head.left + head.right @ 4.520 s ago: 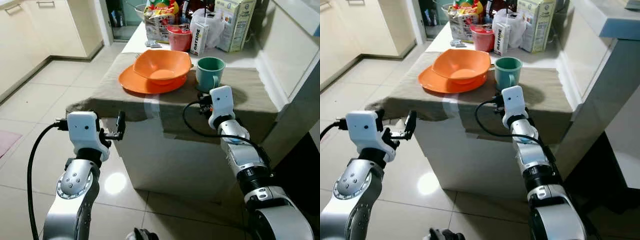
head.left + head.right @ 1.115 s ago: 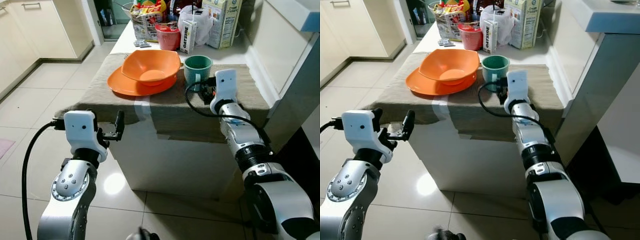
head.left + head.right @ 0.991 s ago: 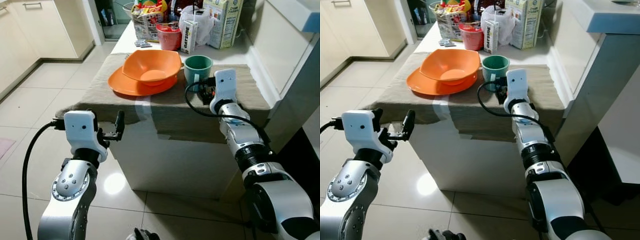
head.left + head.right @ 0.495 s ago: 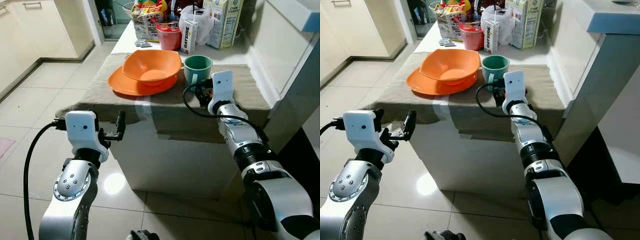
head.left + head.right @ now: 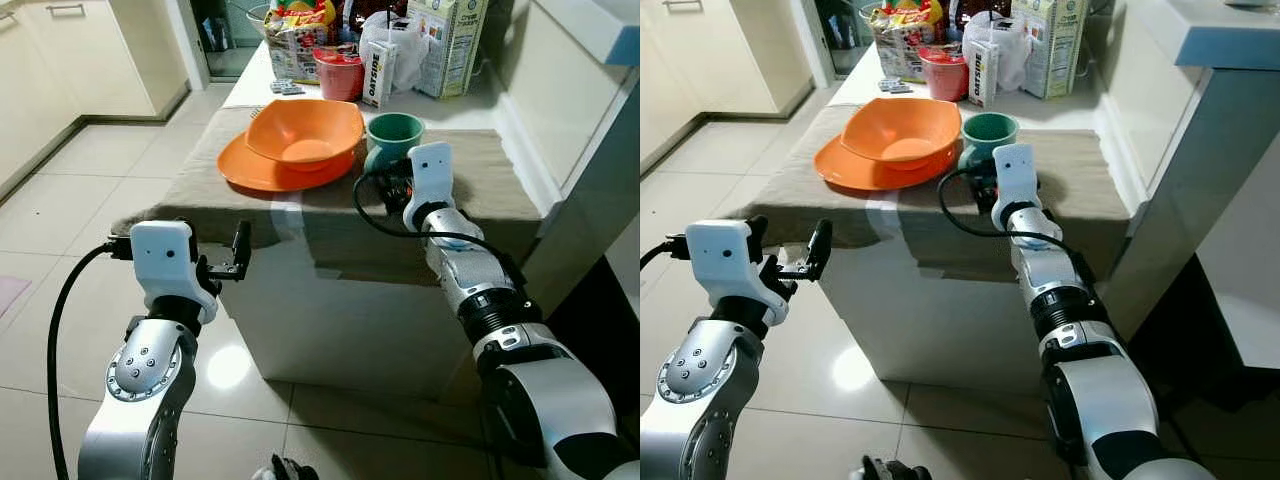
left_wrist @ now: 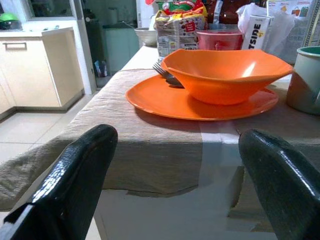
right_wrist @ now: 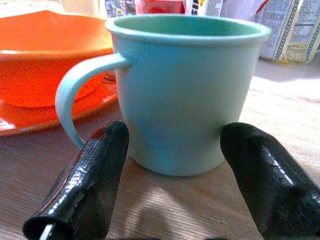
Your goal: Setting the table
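Note:
A teal mug (image 5: 395,132) stands upright on the beige cloth of the table (image 5: 200,180), its handle (image 7: 75,95) turned toward the orange bowl (image 5: 305,130). The bowl rests on an orange plate (image 5: 255,170), and a fork (image 6: 167,76) lies on the plate behind it. My right gripper (image 7: 177,132) is open and low over the cloth on the mug's near side, its two black fingers (image 7: 90,175) flanking the mug's base without closing on it. Off the table's near-left corner, my left gripper (image 5: 228,262) hangs open and holds nothing.
Cartons (image 5: 448,40), snack bags (image 5: 300,30) and a red cup (image 5: 340,72) crowd the table's far end. A white counter (image 5: 590,90) rises close on the right. Tiled floor (image 5: 80,200) and cabinets lie to the left.
My right gripper has slid to the left along the near side of the mug, ending squarely in front of it. The left arm has stayed still.

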{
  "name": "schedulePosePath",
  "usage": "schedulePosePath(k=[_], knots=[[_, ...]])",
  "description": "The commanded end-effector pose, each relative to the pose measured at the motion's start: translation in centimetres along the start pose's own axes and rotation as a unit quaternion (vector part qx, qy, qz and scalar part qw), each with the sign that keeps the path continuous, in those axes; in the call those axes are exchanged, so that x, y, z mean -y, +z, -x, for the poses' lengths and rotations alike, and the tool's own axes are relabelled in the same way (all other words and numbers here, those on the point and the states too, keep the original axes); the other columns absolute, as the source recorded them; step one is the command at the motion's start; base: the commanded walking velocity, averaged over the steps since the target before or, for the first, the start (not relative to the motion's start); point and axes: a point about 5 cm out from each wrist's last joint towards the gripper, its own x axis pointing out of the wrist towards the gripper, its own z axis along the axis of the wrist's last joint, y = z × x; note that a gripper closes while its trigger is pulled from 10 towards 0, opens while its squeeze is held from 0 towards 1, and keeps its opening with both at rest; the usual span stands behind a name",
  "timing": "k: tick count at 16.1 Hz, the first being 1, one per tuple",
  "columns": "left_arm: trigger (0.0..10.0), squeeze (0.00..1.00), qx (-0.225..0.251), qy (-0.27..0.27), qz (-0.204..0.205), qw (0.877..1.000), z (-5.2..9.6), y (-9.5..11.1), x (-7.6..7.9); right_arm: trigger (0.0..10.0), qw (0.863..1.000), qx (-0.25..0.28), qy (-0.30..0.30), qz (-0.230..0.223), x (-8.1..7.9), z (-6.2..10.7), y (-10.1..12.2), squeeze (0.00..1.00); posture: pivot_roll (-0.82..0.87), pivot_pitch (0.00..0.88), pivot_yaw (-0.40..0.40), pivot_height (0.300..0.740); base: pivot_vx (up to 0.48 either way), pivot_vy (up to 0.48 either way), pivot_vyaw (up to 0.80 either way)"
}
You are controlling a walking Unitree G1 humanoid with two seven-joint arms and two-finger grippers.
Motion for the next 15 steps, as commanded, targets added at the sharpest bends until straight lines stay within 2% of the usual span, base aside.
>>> schedulePosePath(k=[1, 5, 8, 11, 14, 15], knots=[[10.0, 0.00, 0.007, 0.005, -0.005, 1.000, 0.0, 0.4, -0.2, 10.0, 1.000, 0.009, 0.005, 0.000, -0.2, -0.2, 0.8, 0.00, 0.09, 0.018, 0.092, 0.740, 0.000, 0.000, 0.00], [10.0, 0.00, 0.008, 0.002, -0.005, 1.000, -0.1, 0.5, -0.2, 10.0, 1.000, -0.010, -0.018, 0.015, 1.0, 0.4, -0.5, 0.00, 0.07, 0.020, 0.102, 0.740, 0.000, 0.000, 0.00], [10.0, 0.00, 0.010, -0.004, -0.003, 1.000, -0.2, 0.6, -0.1, 10.0, 0.997, -0.027, -0.052, 0.049, 3.4, 1.0, -1.6, 0.00, 0.07, 0.020, 0.112, 0.740, 0.000, 0.000, 0.00], [10.0, 0.00, 0.012, -0.007, -0.003, 1.000, -0.3, 0.8, -0.1, 10.0, 0.995, -0.030, -0.079, 0.060, 5.1, 1.3, -1.5, 0.00, 0.06, 0.020, 0.119, 0.740, 0.000, 0.000, 0.00], [10.0, 0.00, 0.014, -0.008, -0.003, 1.000, -0.3, 0.9, 0.0, 10.0, 0.996, -0.008, -0.070, 0.048, 4.9, 1.1, -0.5, 0.00, 0.06, 0.020, 0.118, 0.740, 0.000, 0.000, 0.00], [10.0, 0.00, 0.014, -0.008, -0.003, 1.000, -0.3, 0.9, 0.0, 10.0, 0.997, -0.001, -0.056, 0.044, 4.4, 1.1, -0.3, 0.00, 0.06, 0.022, 0.117, 0.740, 0.000, 0.000, 0.00]])
